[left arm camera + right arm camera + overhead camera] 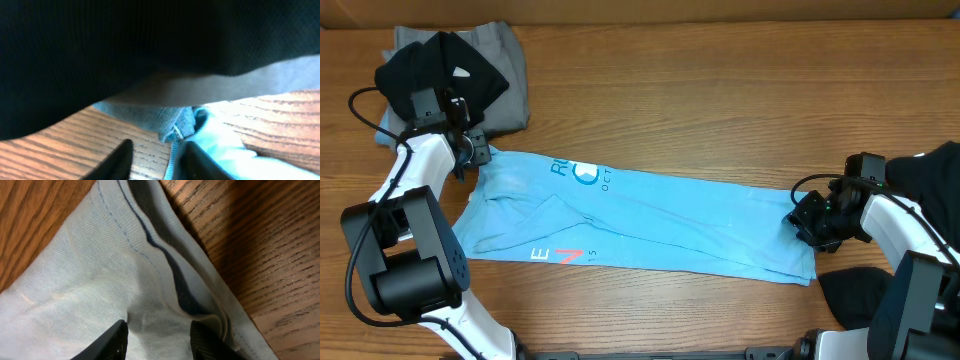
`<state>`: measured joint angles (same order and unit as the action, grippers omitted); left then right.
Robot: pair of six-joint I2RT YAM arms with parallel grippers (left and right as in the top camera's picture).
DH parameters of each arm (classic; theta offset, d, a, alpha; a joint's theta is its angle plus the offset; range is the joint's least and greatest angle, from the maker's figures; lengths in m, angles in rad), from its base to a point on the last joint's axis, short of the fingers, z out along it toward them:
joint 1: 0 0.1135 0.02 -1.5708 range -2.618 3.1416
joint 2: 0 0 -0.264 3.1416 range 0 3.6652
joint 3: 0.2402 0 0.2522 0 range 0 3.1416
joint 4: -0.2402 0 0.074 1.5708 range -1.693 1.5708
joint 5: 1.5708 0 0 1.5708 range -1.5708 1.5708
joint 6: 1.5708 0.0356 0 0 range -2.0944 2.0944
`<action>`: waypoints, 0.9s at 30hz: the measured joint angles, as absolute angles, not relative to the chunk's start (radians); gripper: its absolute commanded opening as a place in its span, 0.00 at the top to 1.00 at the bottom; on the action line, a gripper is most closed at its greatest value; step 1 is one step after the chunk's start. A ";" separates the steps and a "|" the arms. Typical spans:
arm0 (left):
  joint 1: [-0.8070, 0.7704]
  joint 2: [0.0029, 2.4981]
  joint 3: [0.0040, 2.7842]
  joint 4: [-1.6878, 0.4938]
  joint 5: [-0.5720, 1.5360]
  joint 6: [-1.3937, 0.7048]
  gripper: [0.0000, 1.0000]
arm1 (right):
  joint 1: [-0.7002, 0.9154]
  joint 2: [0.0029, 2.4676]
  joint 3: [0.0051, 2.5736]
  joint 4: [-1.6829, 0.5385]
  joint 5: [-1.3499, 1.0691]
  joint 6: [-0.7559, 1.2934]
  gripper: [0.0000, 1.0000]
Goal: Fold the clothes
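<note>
A light sky-blue T-shirt lies as a long strip across the wooden table, its blue, white and coral-red lettering facing up. My left gripper is at the shirt's upper-left corner. In the left wrist view its jaws stand open over bare wood, and the shirt's hem runs along the inside of the right finger. My right gripper is at the shirt's right end. Its open fingers rest on flat blue cloth, with nothing pinched between them.
A black garment lies on a grey one at the back left, just behind my left gripper, and fills the top of the left wrist view. More black cloth lies at the right edge and front right.
</note>
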<state>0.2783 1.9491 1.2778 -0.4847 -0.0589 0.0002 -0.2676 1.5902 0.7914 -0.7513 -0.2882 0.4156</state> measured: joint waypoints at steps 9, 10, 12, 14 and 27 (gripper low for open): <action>0.283 1.869 1.287 -0.567 -0.059 -0.010 0.62 | -0.268 1.590 0.791 -0.751 -0.289 0.417 0.52; 0.283 1.843 1.289 -0.577 -0.058 -0.013 0.64 | -0.268 1.590 0.791 -0.751 -0.290 0.417 0.51; 0.283 1.785 1.297 -0.595 -0.057 -0.023 0.65 | -0.268 1.590 0.791 -0.751 -0.291 0.417 0.51; 0.283 1.733 1.304 -0.614 -0.057 -0.031 0.65 | -0.268 1.589 0.791 -0.751 -0.292 0.418 0.52; 0.283 1.571 1.310 -0.838 0.002 -0.099 0.58 | -0.276 1.515 0.908 -0.879 -0.288 0.381 0.34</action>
<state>0.2832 1.5707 1.3102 -0.8375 0.0021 -0.0986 -0.2760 1.5150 0.9081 -0.8791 -0.2882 0.3813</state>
